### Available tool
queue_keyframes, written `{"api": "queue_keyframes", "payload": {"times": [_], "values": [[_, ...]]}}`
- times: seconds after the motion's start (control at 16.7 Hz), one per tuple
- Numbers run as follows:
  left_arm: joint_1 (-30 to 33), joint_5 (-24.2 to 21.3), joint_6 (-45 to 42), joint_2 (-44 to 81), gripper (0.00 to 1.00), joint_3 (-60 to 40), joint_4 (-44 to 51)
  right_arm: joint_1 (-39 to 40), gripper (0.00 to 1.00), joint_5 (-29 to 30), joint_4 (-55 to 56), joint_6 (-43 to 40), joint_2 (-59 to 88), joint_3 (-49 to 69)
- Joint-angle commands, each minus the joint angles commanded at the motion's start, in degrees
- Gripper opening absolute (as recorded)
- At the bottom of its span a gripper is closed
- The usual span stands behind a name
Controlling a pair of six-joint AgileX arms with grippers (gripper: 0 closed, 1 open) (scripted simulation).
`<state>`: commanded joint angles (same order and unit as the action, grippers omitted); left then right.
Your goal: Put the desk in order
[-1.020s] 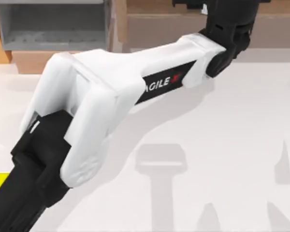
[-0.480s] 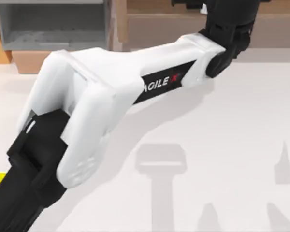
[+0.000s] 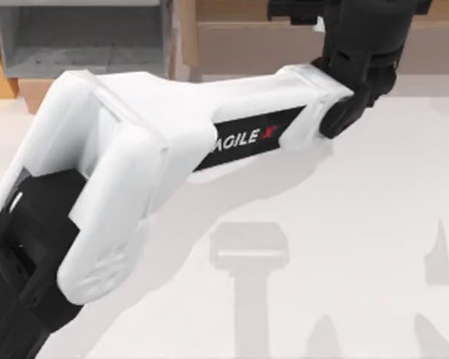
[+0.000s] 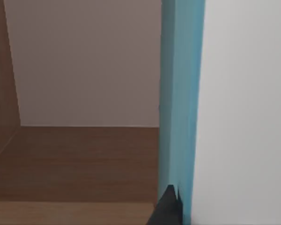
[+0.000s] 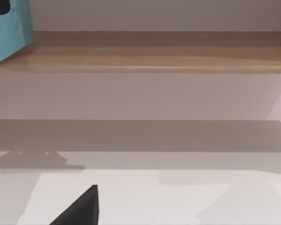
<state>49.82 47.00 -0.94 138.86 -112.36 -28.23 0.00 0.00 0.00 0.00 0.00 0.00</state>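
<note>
Left arm [image 3: 172,142] reaches diagonally across the desk [image 3: 344,224] from the near left toward the wooden shelf unit [image 3: 284,34] along the far edge; its wrist sits at the shelf front, so the left gripper [image 4: 171,206] is likely inside a shelf compartment. Left wrist view: a teal-and-white book or box [image 4: 182,103] stands upright on the brown shelf floor, very close to the camera, one dark fingertip at its lower edge. Probably the arm is placing this item upright in the shelf as part of tidying, but I cannot tell whether the fingers are clamped on it or spread apart. Grey-lined drawer box [image 3: 82,37] sits at the far left of the desk, open and looking unfilled. Right wrist view faces the shelf from low over the white tabletop, with the teal item [image 5: 9,28] on the shelf board; a dark finger of the right gripper [image 5: 79,206] shows, its opening cannot be told; right arm seems parked on the right side.
</note>
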Motion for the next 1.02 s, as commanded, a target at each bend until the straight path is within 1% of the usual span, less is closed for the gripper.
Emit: {"api": "queue_keyframes", "payload": {"times": [0.3,0.48,0.72,0.9,1.02], "values": [[-0.14,0.06,-0.39,-0.14,0.00,0.32,-0.10,0.00,1.00,0.00,0.00,0.00,0.00,0.00],[1.99,1.22,-3.26,-3.67,0.00,5.30,-2.13,0.00,1.00,0.00,0.00,0.00,0.00,0.00],[7.10,3.71,-11.42,-12.68,0.00,19.72,-7.74,0.00,1.00,0.00,0.00,0.00,0.00,0.00],[10.56,5.23,-19.94,-20.12,0.00,32.84,-12.74,0.00,1.00,0.00,0.00,0.00,0.00,0.00],[11.53,5.41,-26.39,-25.06,0.00,42.25,-15.67,0.00,1.00,0.00,0.00,0.00,0.00,0.00]]}}
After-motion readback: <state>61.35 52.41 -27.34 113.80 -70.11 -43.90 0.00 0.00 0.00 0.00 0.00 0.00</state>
